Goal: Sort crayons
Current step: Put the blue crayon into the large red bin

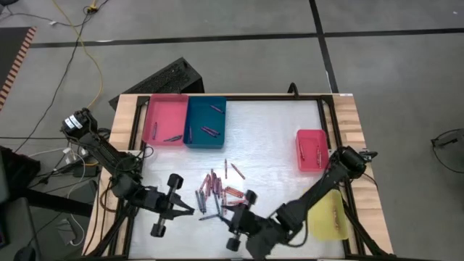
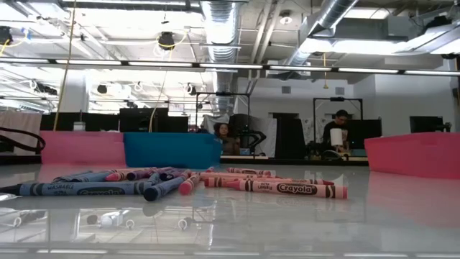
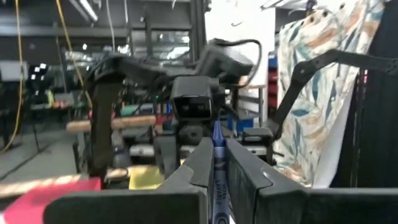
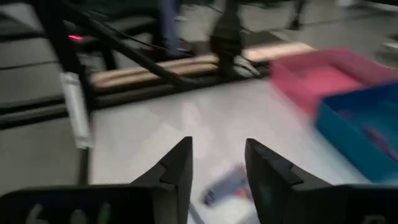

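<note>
A: Nearest, what's readable?
B: "Crayola" on a red crayon (image 2: 287,188) at the pile's front, and on the grey-blue one beside it.
A: The hands?
B: The left hand (image 3: 216,163) is clamped on a blue crayon (image 3: 218,167), its label partly readable. The right hand (image 4: 217,163) gapes empty over the worktop (image 1: 275,138).
A: Farther?
B: Crayons (image 1: 220,192) heaped mid-worktop; a few in the blue tray (image 1: 206,122), half hidden.

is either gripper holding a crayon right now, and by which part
The left gripper pinches a blue crayon along its shaft. The right gripper is open and holds nothing.
</note>
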`<control>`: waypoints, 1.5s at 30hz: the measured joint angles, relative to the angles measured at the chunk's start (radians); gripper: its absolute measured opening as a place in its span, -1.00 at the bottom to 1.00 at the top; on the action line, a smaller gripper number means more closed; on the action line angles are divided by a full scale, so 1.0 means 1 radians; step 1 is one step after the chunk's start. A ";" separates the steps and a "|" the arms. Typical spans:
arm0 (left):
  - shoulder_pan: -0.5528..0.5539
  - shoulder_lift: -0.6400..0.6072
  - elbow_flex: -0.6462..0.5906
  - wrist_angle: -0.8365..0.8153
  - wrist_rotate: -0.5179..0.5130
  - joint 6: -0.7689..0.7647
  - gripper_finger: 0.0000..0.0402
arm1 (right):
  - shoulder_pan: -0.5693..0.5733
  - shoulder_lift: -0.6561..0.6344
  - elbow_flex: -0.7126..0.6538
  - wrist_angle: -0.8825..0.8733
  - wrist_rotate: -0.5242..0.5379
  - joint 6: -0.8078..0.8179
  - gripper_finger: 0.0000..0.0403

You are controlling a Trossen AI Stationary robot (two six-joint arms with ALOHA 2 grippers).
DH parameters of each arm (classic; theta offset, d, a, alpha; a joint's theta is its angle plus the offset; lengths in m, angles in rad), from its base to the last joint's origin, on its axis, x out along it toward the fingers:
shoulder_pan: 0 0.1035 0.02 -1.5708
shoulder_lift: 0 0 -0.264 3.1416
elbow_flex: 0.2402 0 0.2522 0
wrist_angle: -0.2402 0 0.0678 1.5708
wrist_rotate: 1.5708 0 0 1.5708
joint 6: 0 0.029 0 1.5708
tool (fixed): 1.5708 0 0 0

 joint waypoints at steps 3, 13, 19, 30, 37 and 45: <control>0.000 0.000 0.000 0.043 0.036 0.037 -0.93 | -0.044 0.000 0.000 0.144 -0.134 -0.126 -0.19; 0.001 0.000 0.000 0.114 0.073 0.093 -0.93 | -0.122 0.000 0.000 0.360 -0.237 -0.339 0.01; 0.006 0.000 0.000 0.122 0.072 0.123 -0.93 | -0.126 0.000 0.000 0.392 -0.243 -0.410 0.02; 0.047 0.000 0.000 0.169 0.186 0.102 -0.93 | -0.148 0.000 0.000 0.395 -0.337 -0.413 0.02; 0.048 0.000 0.000 0.167 0.180 0.102 -0.93 | -0.153 0.000 0.000 0.398 -0.341 -0.422 0.02; 0.049 0.000 0.000 0.169 0.181 0.104 -0.93 | -0.164 0.000 0.000 0.406 -0.356 -0.437 0.02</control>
